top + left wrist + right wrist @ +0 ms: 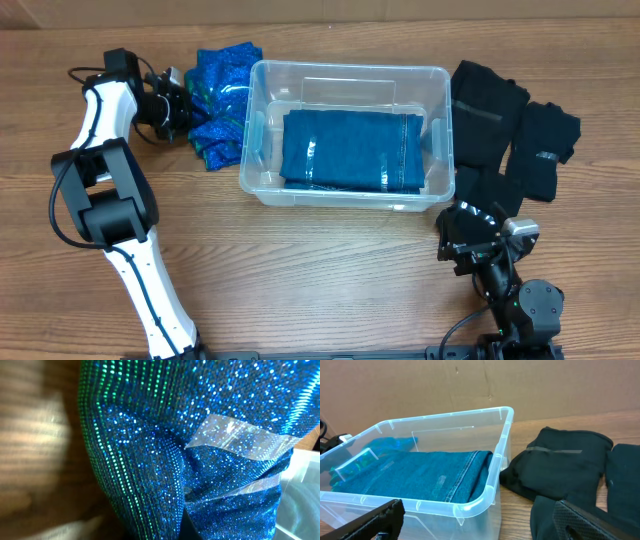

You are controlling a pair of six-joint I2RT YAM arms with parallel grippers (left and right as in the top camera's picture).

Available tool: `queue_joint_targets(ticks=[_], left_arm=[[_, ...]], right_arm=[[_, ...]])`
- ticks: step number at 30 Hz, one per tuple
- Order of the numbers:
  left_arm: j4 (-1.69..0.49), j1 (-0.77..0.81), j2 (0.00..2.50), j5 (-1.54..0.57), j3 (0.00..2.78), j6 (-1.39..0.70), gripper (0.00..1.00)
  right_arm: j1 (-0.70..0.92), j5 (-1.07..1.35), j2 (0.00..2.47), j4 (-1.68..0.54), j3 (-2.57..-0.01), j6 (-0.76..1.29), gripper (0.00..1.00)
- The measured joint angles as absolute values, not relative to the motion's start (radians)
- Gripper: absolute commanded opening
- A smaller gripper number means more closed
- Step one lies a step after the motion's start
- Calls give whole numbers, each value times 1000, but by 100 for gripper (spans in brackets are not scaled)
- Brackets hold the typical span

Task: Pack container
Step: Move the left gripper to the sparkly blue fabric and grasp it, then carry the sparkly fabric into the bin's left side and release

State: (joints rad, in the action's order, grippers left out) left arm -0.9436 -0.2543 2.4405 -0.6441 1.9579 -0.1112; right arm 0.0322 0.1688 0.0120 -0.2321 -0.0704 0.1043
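At centre: container (340,92), folded denim (350,150) inside.
Left gripper (183,103): at 9 o'clock, holding sequined cloth (220,110).
Right gripper (468,228): spread, empty.
Risk: a shallow pinch lets the cloth slip or snag the rim.

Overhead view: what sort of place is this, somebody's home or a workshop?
Probably a robotics lab test bench, not a home. A left arm and a right arm stand at a wooden table, a cardboard sheet screens the back, and folded clothes lie beside a clear container.
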Motion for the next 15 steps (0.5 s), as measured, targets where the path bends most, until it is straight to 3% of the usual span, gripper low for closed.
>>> queue_joint_targets(ticks=[9, 15], left_arm=[[-1306, -326, 2396, -671, 2104, -65, 4], [-1526, -329, 2131, -734, 2270, 13, 4]], right_arm=[[32, 169, 12, -232, -70, 105, 100], [32, 168, 12, -232, -70, 104, 100]])
